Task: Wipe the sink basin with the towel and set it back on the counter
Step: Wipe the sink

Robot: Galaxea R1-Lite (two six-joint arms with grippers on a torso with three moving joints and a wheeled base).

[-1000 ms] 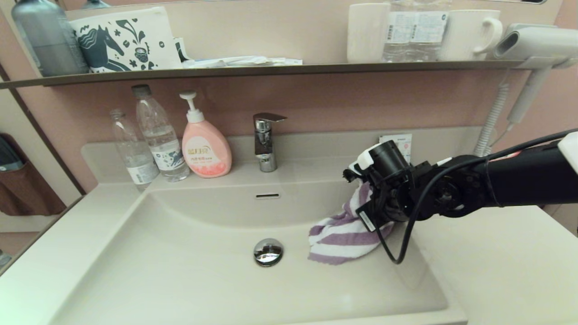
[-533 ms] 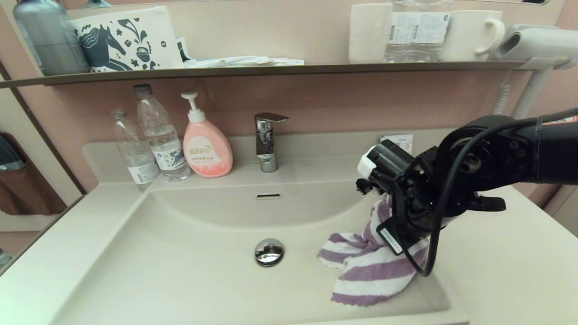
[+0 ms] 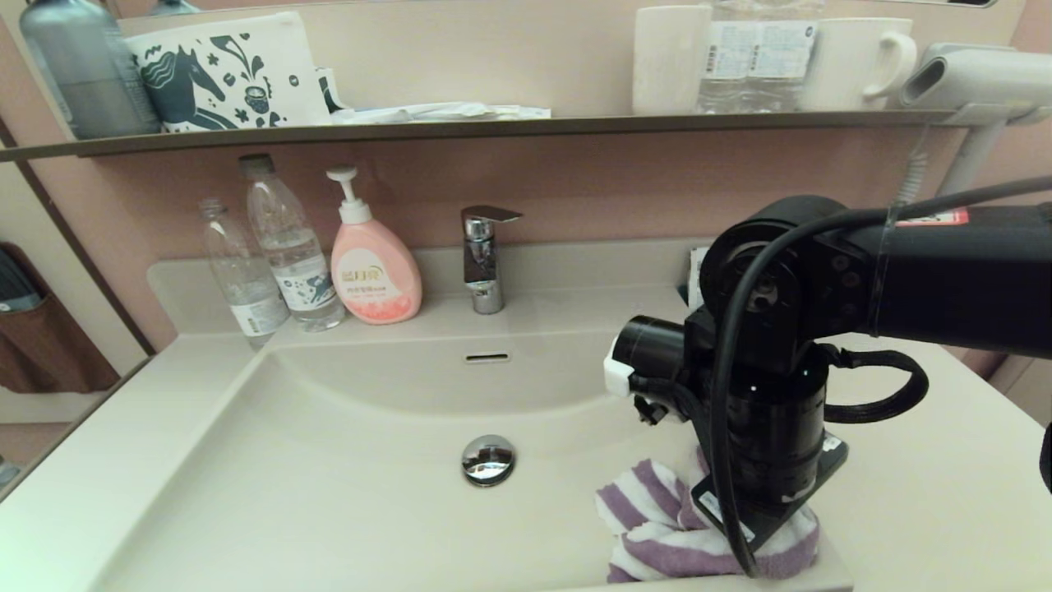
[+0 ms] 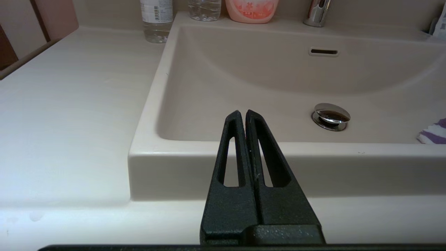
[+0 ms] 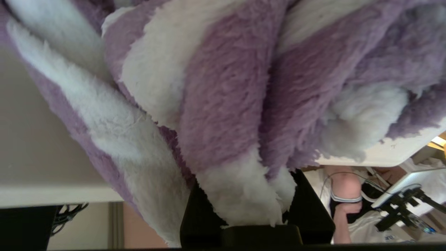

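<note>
The purple-and-white striped towel point(image 3: 657, 526) lies bunched in the front right corner of the cream-white sink basin point(image 3: 329, 460). My right gripper point(image 5: 244, 174) points down into it, shut on a fold of the towel point(image 5: 223, 104); its fingertips are buried in the cloth, and in the head view the wrist hides them. The chrome drain plug point(image 3: 488, 458) sits left of the towel. The counter point(image 3: 920, 493) runs to the right of the basin. My left gripper point(image 4: 242, 116) is shut and empty, parked low before the basin's front left rim point(image 4: 244, 150).
A faucet point(image 3: 482, 259), a pink soap dispenser point(image 3: 374, 275) and two water bottles point(image 3: 292, 247) stand along the back edge. The dark wall shelf point(image 3: 493, 127) holds mugs and a pouch. A hair dryer point(image 3: 978, 78) hangs at the right.
My right arm has dragged the towel from the basin's right side towards me into the front right corner. Its wrist has turned to point downward, and the cloth has bunched up.
</note>
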